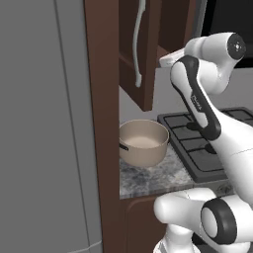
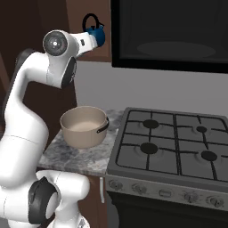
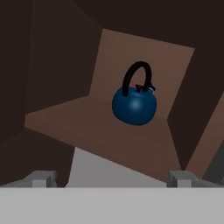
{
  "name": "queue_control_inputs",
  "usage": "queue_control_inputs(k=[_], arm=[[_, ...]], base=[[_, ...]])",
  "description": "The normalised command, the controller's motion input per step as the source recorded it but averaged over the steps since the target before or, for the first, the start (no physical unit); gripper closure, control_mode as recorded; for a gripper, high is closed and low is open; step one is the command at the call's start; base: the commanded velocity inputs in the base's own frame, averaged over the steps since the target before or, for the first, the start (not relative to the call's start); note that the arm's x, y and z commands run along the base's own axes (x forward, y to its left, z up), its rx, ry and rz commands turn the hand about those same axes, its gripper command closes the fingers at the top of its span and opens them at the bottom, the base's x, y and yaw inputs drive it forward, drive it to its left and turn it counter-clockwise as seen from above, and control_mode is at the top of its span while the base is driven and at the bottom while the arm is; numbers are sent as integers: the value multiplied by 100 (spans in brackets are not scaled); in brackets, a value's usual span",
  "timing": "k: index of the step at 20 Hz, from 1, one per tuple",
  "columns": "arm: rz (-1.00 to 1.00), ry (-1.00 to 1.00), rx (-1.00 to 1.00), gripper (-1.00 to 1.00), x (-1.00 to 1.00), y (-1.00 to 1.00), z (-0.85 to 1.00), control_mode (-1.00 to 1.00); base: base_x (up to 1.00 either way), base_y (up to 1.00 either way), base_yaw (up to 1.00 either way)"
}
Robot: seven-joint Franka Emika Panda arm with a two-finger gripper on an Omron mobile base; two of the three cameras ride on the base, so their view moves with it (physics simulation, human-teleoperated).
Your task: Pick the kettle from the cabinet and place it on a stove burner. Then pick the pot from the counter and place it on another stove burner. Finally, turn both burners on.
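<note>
Two things could spoil the pick, I judge. Left of the kettle [image 3: 134,105] in the hand view, the cabinet's [image 3: 100,127] shelf runs on as bare brown board, and its near edge lies between the claw [image 3: 111,177] and the kettle, so an approach that comes in low could catch that edge. The kettle itself is round and glossy, standing upright on the shelf well ahead of the fingertips [image 3: 41,177]; jaws closing on the curved body rather than the black arched handle might squeeze it backward into the corner (the back wall is just behind it).

From the left base view, the cabinet door [image 1: 141,54] hangs open beside the arm, another thing to clip on the way out.

Below the kettle, the pot [image 2: 84,126] sits on the table [image 2: 80,156], left of the stove burners [image 2: 149,148].

Claw: jaws spread as wide as they go, holding nothing, touching nothing.
</note>
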Motion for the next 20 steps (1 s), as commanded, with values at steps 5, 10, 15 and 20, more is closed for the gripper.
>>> queue_control_inputs(k=[5, 10, 15, 20], arm=[[-1, -10, 1, -100, 15, 0, 16, -100], [-2, -6, 0, -100, 2, 0, 27, -100], [0, -1, 0, -100, 1, 1, 5, -100], [0, 0, 0, -100, 0, 0, 0, -100]], base=[[0, 0, 0], [0, 0, 0], [0, 0, 0], [0, 0, 0]])
